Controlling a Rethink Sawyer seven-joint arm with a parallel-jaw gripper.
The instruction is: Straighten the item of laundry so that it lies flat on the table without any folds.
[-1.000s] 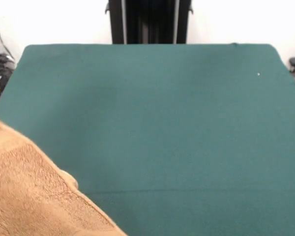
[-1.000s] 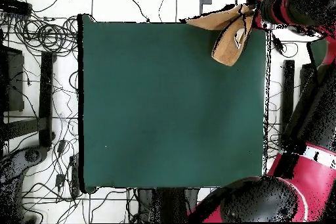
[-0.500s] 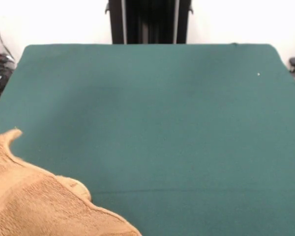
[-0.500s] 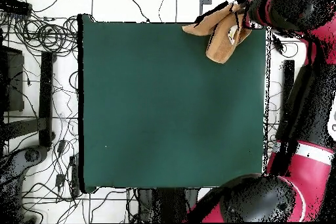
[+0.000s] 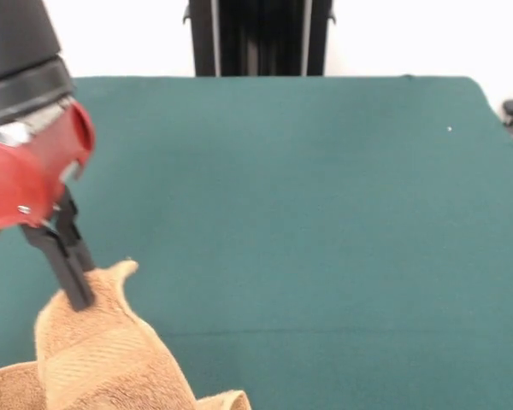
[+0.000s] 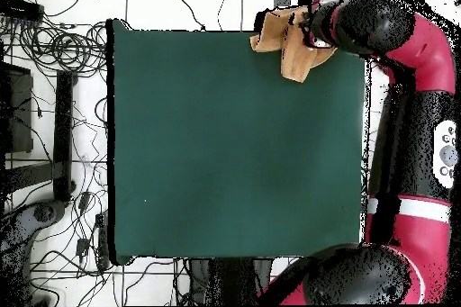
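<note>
Green cloth covers the surface (image 5: pixel 325 213), bare but for one corner. Over that corner the pincer (image 5: pixel 79 295) is clamped on a peak of the tan terry towel (image 5: pixel 103 359), which hangs bunched beneath it. Released here, I reckon it drops crumpled, or slides off the edge just beside it.

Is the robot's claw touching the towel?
Touching. In the front view the gripper has its black fingers closed on a raised peak of the towel, pinching it, with the cloth hanging down from there.
</note>
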